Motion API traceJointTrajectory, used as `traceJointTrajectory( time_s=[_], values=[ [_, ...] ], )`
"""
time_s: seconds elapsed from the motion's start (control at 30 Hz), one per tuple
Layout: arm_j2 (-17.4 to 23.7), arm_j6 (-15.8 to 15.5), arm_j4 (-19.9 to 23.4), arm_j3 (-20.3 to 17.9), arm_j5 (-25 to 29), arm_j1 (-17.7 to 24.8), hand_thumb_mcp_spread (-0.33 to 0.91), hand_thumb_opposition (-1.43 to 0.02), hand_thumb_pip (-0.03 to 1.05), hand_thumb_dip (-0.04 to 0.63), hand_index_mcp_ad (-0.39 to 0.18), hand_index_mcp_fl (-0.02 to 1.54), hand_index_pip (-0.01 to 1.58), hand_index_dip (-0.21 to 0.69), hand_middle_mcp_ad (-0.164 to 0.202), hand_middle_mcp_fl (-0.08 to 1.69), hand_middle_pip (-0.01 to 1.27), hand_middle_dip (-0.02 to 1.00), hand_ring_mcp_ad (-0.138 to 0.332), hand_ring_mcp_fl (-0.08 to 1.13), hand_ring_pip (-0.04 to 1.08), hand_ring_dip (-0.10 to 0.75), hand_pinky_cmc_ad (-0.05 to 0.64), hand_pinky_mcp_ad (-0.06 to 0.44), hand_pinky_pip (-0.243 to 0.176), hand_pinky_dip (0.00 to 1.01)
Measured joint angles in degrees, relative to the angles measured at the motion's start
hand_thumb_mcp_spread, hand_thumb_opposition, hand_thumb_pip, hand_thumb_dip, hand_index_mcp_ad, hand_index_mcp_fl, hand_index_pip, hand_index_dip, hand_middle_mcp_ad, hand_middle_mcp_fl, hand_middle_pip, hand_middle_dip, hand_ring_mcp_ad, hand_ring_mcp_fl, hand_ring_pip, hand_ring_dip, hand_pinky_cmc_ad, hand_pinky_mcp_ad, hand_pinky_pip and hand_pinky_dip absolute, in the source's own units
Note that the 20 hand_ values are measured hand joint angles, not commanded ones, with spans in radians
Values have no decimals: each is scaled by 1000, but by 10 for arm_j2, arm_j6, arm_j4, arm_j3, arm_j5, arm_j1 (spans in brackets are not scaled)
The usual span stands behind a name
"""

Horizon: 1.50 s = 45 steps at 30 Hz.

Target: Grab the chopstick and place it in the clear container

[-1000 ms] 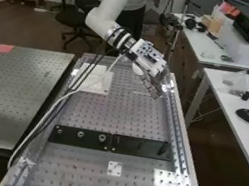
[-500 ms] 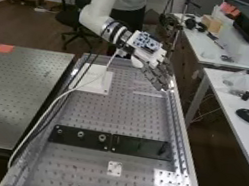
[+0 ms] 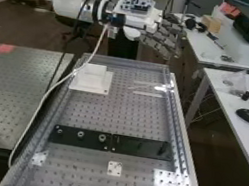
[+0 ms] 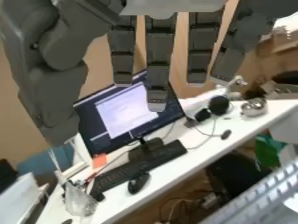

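Beyond the bench's far end, the hand [image 3: 160,39] is raised with its fingers stretched out and spread. In the wrist view the hand [image 4: 159,60] has straight fingers, with the thumb side apart from them and no thing between. A see-through, faint-edged thing [image 3: 151,88] lies on the bench's far right part, below the hand and apart from it. Thin pale streaks run there; whether one is the chopstick, I cannot tell.
A white block on a plate [image 3: 91,78] stands left on the bench [image 3: 115,117]. A black bar [image 3: 111,142] crosses it. A cable hangs from the arm along its left side. The right-hand desk holds a mouse [image 3: 248,117] and a clear bag.
My hand has risen from low over the bench's far right part to beyond its far end. The arm has swung left and up, drawing its cable along.
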Motion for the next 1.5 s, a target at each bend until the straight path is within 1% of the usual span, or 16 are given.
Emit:
traceJointTrajectory(
  time_s=[0.1, 0.2, 0.27, 0.33, 0.37, 0.4, 0.47, 0.53, 0.57, 0.63, 0.7, 0.8, 0.93, 1.0, 1.23, 1.5],
  values=[
    [27, -40, 14, -14, -93, -30, 342, -717, 494, 176, -124, 311, 84, 234, 37, 428, 113, 550, 178, 164, 72, 396, 333, 223, -45, 600],
    [43, -79, 13, -17, -172, -59, 316, -716, 483, 164, -126, 236, 68, 248, 38, 380, 105, 508, 176, 126, 75, 367, 330, 223, -45, 600],
    [50, -105, 6, -16, -201, -73, 290, -709, 435, 148, -122, 222, 66, 265, 37, 370, 105, 487, 176, 99, 80, 360, 330, 227, -45, 599],
    [55, -127, -5, -14, -220, -85, 265, -686, 407, 122, -122, 157, 51, 264, 44, 230, 108, 469, 175, 58, 80, 340, 330, 232, -42, 604],
    [58, -141, -12, -11, -234, -94, 239, -667, 414, 101, -120, 140, 56, 278, 42, 216, 105, 443, 178, 51, 80, 323, 333, 234, -40, 583],
    [62, -157, -25, -8, -254, -105, 208, -648, 405, 80, -119, 138, 54, 288, 49, 180, 108, 421, 175, 47, 82, 293, 333, 230, -61, 546],
    [67, -177, -43, -3, -280, -119, 162, -634, 396, 51, -126, 93, 56, 297, 51, 150, 101, 379, 176, 35, 79, 264, 333, 232, -61, 513],
    [72, -193, -64, 3, -302, -133, 147, -625, 368, 37, -101, 33, 37, 297, 56, 113, 101, 360, 175, 16, 80, 246, 318, 232, -58, 482],
    [72, -197, -74, 7, -307, -138, 148, -620, 363, 38, -93, 12, 37, 297, 59, 65, 99, 344, 176, 14, 77, 229, 316, 232, -70, 468],
    [73, -203, -94, 14, -317, -147, 136, -618, 361, 16, -63, 3, 38, 278, 61, 33, 101, 297, 176, 17, 80, 178, 305, 232, -84, 407],
    [73, -205, -110, 20, -330, -157, 138, -623, 361, 0, -58, 2, 38, 232, 61, 33, 99, 234, 176, 17, 79, 129, 304, 232, -108, 346],
    [71, -201, -142, 35, -361, -178, 138, -623, 361, 0, -63, 5, 38, 173, 59, 33, 99, 185, 173, 17, 68, 79, 302, 230, -110, 304],
    [68, -195, -170, 53, -375, -191, 131, -632, 358, -2, -54, 5, 38, 89, 59, 33, 99, 105, 175, 19, 68, 12, 307, 230, -113, 295],
    [68, -196, -182, 64, -376, -196, 141, -660, 360, 0, -54, 5, 35, 63, 66, 33, 103, 103, 173, 14, 56, 0, 307, 230, -120, 295],
    [74, -196, -168, 75, -356, -199, 138, -663, 344, 0, -54, 5, 35, 35, 73, 35, 101, 68, 176, 19, 52, -37, 307, 232, -126, 297],
    [82, -184, -113, 64, -324, -193, 154, -677, 344, 0, -63, 5, 38, 24, 70, 35, 103, 65, 176, 19, 51, -37, 307, 232, -140, 295]
  ],
)
